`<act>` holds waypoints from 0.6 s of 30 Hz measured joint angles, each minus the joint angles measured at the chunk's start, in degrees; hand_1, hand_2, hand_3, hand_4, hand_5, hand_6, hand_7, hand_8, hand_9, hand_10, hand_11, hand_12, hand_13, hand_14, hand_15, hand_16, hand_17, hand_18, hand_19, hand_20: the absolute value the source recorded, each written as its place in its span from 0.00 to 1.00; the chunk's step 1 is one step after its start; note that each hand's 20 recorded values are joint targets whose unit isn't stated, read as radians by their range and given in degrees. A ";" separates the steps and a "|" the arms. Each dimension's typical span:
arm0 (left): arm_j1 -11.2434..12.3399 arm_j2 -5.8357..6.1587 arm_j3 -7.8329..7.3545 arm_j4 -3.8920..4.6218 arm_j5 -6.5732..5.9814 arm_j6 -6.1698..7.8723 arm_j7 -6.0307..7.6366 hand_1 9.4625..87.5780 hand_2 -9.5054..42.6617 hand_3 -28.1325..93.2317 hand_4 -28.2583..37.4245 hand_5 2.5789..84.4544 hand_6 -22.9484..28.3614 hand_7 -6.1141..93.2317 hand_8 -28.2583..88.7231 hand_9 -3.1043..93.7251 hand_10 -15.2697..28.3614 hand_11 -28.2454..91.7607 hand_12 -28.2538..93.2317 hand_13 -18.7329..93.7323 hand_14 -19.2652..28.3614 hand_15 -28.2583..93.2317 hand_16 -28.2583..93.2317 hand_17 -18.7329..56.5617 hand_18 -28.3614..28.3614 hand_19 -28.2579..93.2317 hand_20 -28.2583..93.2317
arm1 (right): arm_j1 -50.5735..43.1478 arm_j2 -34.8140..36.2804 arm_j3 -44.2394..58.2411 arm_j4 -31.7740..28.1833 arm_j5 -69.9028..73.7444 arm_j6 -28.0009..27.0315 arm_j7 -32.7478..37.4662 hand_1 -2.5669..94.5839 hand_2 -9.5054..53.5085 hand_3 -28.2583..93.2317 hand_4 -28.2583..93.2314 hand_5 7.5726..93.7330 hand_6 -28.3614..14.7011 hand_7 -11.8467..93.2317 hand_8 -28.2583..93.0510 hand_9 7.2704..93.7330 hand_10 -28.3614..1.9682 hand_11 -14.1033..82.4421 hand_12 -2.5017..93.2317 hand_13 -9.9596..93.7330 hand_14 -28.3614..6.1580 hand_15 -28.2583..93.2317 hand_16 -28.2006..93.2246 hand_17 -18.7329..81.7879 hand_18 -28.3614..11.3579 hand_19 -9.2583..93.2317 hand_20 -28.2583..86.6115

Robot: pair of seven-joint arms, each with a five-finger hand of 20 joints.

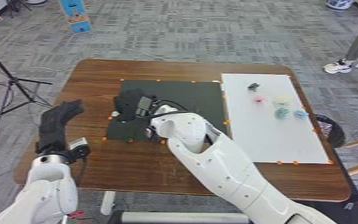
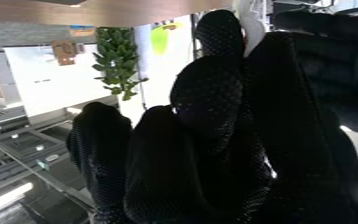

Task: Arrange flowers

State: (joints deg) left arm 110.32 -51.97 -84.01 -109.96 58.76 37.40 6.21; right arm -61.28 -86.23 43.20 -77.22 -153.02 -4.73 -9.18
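Observation:
In the head view my right hand [image 1: 133, 101] is over the left part of the black mat [image 1: 189, 90], beside a small white object [image 1: 115, 114]. In the right wrist view, a slim white thing [image 2: 250, 22] stands between the thumb and a finger of my right hand [image 2: 206, 95], which is curled and pinches it. My left hand [image 1: 58, 119] is over the table's left side, fingers bent. On the white board lie a pink flower [image 1: 259, 99], a pale one [image 1: 280, 100], a teal one [image 1: 282, 113], a blue one [image 1: 301, 114] and a small dark green item [image 1: 254, 86].
The brown table [image 1: 171, 175] carries the black mat in the middle and the white board [image 1: 273, 142] at the right, both edged with orange markers. A dark bin [image 1: 333, 132] stands off the right edge. A black tripod [image 1: 14, 80] stands on the floor at the left.

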 measured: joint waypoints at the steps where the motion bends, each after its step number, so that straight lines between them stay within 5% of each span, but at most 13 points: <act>1: 0.04 -0.03 0.01 0.07 -0.05 0.04 -0.16 0.17 0.77 0.80 0.00 0.64 0.53 0.20 0.16 0.60 0.67 0.40 0.31 0.51 0.67 0.34 0.21 0.36 0.63 0.29 0.36 | -0.03 -0.01 -0.03 0.01 -0.11 0.00 0.00 0.62 0.17 0.60 0.08 0.83 0.74 0.34 0.28 0.96 0.64 0.66 0.39 0.94 0.64 0.87 0.59 0.75 0.15 1.00 0.88; 18: -2.34 -0.66 2.40 0.52 -0.30 0.45 -0.74 0.17 0.75 0.81 0.00 0.63 0.53 0.20 0.16 0.60 0.67 0.40 0.31 0.51 0.67 0.34 0.21 0.36 0.63 0.29 0.36 | -0.12 -0.52 -0.43 0.47 -0.64 -0.20 2.78 0.55 0.15 0.64 0.11 0.80 0.75 0.32 0.23 0.97 0.63 0.66 0.39 0.94 0.63 0.87 0.58 0.76 0.13 1.00 0.89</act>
State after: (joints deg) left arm 107.98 -52.64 -81.61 -109.43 58.46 37.85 5.46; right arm -61.40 -86.75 42.78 -76.75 -153.66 -4.93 -6.40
